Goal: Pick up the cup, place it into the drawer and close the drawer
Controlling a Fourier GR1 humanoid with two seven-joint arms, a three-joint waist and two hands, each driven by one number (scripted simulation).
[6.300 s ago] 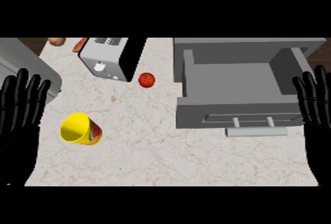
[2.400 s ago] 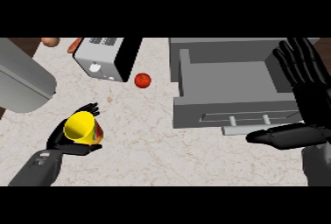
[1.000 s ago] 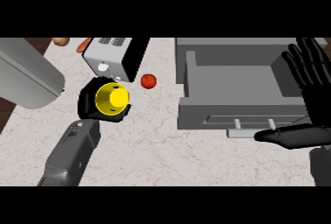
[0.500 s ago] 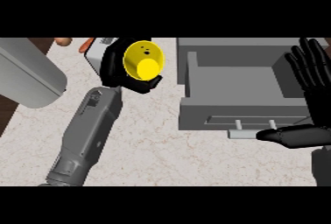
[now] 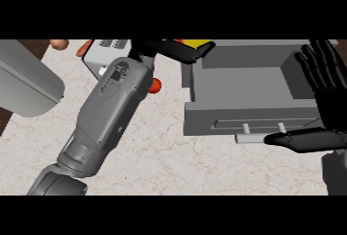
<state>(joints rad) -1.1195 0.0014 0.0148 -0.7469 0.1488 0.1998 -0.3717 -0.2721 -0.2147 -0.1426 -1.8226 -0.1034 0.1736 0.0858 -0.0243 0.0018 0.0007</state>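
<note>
- Spanning most of the view: counter (image 5: 163, 165), a pale marbled top with faint reddish veining, bare in its lower middle part.
- Drawer (image 5: 251, 98), grey, standing pulled out at the right half of the view; its open tray faces up, its front panel carries a light bar handle (image 5: 263, 137) on two short posts.
- Left forearm (image 5: 108, 119), grey, running diagonally from the lower left edge up to the top centre, crossing over the counter.
- Large grey curved body (image 5: 27, 87) at the left edge, partly cut off by the frame; what it is cannot be told.
- Right hand (image 5: 324, 78), black, at the right edge beside the drawer, fingers straight and spread upward, thumb (image 5: 305, 139) stretched sideways just below the drawer handle; it grasps nothing.
- Toaster (image 5: 108, 57), silver, at the top left, largely covered by the left forearm.
- Left hand (image 5: 169, 49), black, at the top centre, fingers curled round the cup, just beside the drawer's upper left corner.
- Cup (image 5: 196, 43), yellow, only a small patch showing above the left hand's fingers, raised near the drawer's back left corner; whether it is over the tray cannot be told.
- Small red round item (image 5: 156, 85) on the counter between the left forearm and the drawer.
- Orange-and-red item (image 5: 86, 47) at the top edge, beside the toaster.
- Tan rounded item (image 5: 59, 43) at the top left edge.
</note>
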